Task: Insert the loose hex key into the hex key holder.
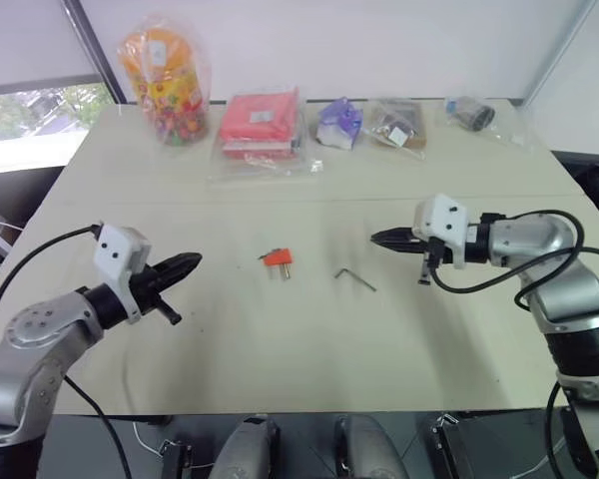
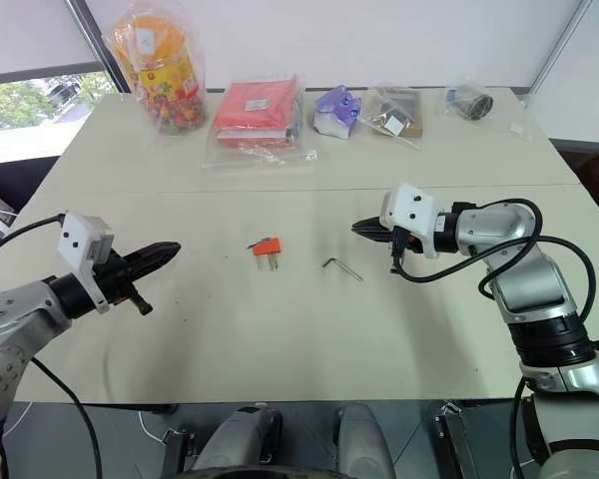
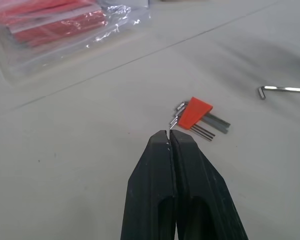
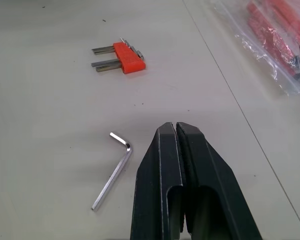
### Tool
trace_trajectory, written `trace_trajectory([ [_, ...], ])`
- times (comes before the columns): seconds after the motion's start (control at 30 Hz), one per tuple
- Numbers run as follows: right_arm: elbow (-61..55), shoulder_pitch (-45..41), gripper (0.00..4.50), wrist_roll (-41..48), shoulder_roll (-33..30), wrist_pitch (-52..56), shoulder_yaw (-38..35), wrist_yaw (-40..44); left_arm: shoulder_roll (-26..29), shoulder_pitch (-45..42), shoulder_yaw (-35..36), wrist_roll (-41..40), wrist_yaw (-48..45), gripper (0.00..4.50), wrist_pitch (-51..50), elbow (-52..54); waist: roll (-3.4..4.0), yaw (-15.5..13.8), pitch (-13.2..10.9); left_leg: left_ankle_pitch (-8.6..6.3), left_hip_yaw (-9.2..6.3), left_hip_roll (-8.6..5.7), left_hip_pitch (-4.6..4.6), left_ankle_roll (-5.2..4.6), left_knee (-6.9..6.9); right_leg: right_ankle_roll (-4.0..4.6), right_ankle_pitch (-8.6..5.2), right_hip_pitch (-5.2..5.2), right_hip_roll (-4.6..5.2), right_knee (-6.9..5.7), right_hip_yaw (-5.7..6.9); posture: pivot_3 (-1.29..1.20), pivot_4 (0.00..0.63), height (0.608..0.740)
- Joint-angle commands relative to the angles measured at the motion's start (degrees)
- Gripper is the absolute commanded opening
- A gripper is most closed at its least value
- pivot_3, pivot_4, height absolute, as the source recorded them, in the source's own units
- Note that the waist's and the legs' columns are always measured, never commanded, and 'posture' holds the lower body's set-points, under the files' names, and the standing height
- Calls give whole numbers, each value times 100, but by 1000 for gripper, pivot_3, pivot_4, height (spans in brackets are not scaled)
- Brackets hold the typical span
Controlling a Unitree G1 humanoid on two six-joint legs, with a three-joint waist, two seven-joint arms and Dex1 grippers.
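The task is judged to be at its start. The loose hex key lies on the bench, near the hex key holder but apart from it. The fingers of the left gripper and the right gripper are closed on nothing. For the next move, the right fingers must be opened and lowered over the key.

Table: hex key holder is laid near the centre, with loose hex key just to its right, apart from it. Left gripper is positioned left of both, right gripper right. Bagged items are ranged along the far edge.
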State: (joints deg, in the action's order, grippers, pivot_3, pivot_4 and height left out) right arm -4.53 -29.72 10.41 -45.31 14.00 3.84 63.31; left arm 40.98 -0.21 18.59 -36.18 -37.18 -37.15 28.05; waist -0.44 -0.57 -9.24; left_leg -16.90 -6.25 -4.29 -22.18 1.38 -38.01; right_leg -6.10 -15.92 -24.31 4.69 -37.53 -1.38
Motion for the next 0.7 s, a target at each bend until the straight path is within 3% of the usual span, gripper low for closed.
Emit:
trace_trajectory([
  [0.03,-271,-73,54,137,-36,19,-137,-19,40,-106,-24,85,-33,47,153,4,0,-1,0,0,0,0,0,0,0,0,0,0,0,0,0,0,150,740],
  [0.7,-292,-42,54,183,-85,76,-140,-23,-87,-63,-155,229,-123,47,417,-227,0,-1,0,0,0,0,-1,1,0,0,0,-1,1,1,0,0,150,740],
])
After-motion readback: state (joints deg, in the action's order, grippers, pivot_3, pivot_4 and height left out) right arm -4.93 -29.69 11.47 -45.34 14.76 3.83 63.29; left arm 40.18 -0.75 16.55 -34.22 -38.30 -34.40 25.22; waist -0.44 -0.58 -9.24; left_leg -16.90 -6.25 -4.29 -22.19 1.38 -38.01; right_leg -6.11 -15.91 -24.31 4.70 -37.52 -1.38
